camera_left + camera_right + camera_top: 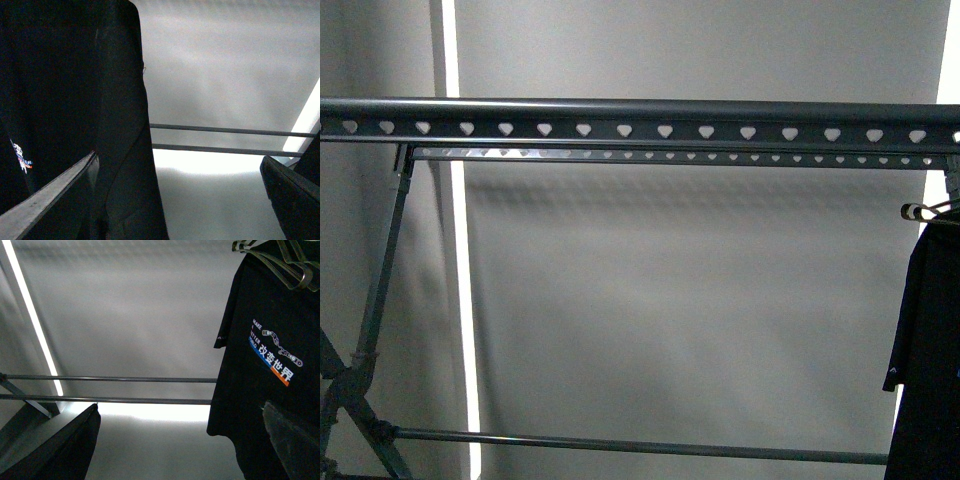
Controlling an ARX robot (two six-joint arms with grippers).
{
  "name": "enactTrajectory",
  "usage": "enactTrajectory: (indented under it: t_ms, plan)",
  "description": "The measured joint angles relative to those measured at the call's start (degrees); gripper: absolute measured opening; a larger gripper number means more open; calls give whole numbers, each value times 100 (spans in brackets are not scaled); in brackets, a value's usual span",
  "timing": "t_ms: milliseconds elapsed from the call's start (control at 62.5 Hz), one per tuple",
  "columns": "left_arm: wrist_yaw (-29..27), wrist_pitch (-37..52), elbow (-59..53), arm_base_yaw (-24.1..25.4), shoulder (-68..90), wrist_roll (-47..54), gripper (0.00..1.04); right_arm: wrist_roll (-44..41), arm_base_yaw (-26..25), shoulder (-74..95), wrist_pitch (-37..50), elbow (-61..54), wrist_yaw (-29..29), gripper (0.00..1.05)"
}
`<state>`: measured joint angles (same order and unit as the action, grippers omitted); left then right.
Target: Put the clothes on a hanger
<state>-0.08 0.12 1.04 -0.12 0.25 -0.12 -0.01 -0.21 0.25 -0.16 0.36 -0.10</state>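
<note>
Front view: dark grey drying rack (640, 118), heart-punched rails across the top, crossed legs at the left. At the right edge, black T-shirt (925, 340) on a clothes hanger (923, 210) under the rail end. Left wrist view: left gripper (170, 200), fingers (45, 202) spread wide, clamping nothing. Black T-shirt (75, 75) close behind one finger, only a scrap of print showing. Right wrist view: right gripper (180, 440) likewise wide apart and empty. Printed black T-shirt (250, 405) hanging from clear plastic hangers (280, 265), behind one finger.
</note>
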Motion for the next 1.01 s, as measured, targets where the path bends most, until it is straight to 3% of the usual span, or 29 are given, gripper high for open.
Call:
enactTrajectory:
  t_ms: [336,400,432,480,719,863,1007]
  plan:
    - [33,0,2,9,2,0,98,2,0,0,0,0,0,97]
    - [820,146,15,190,203,-157,98,2,0,0,0,0,2,97]
    - [890,251,33,195,348,-195,98,0,0,0,0,0,0,97]
    - [756,507,118,85,717,-293,98,2,0,0,0,0,-15,97]
    - [-1040,2146,1604,-1027,3023,-887,98,2,0,0,0,0,-4,97]
    - [-1200,1735,1692,-1589,2743,-890,98,2,0,0,0,0,-2,97]
    - [-1062,1182,1401,-1543,2092,-892,98,2,0,0,0,0,-2,97]
